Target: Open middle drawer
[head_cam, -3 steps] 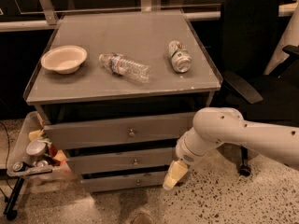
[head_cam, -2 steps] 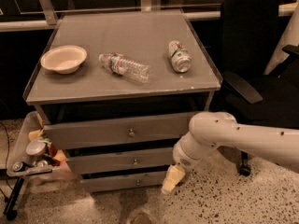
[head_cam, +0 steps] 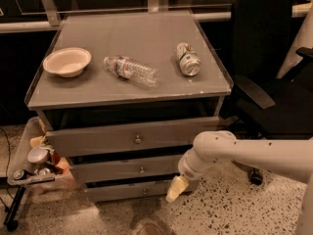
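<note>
Over the last second the arm has crept slightly left and down; the gripper (head_cam: 175, 189) now hangs before the right end of the lowest drawer (head_cam: 122, 192), just under the middle drawer (head_cam: 110, 171) and right of its knob (head_cam: 141, 170), open or closed I cannot tell. Speckled floor (head_cam: 230, 214) lies free in front, while an office chair (head_cam: 264, 58) crowds the cabinet (head_cam: 146, 48) on its right edge and a cluttered bin (head_cam: 24, 153) its left

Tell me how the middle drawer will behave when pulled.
The middle drawer probably slides straight, being rigid and shallow-fronted. Its small round knob likely offers a slippery, scant hold. The end effector hangs by the bottom drawer, at its right end.
</note>
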Robot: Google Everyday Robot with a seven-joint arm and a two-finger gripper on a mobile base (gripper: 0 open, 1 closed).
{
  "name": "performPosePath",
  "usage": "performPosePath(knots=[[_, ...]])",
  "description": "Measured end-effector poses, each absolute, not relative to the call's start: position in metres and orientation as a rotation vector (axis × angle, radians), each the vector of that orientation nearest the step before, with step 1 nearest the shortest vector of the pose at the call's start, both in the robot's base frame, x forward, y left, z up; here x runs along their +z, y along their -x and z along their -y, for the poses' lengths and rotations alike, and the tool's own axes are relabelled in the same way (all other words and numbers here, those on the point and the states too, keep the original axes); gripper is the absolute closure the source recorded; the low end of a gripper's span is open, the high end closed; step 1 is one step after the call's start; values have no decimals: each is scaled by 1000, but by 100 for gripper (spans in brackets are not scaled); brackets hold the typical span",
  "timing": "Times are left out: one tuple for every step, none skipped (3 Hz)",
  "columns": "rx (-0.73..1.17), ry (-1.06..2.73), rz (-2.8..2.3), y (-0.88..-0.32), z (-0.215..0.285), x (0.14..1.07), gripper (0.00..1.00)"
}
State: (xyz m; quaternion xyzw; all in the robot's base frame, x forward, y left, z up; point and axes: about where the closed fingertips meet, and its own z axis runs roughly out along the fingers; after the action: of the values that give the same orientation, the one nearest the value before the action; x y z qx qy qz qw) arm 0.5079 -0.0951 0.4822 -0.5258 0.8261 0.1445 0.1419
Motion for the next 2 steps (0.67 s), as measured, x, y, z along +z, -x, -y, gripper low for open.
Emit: performPosePath(knots=[[373,1496,-2366,-531,101,467,0],[331,1495,-2351,-551,107,460,0]])
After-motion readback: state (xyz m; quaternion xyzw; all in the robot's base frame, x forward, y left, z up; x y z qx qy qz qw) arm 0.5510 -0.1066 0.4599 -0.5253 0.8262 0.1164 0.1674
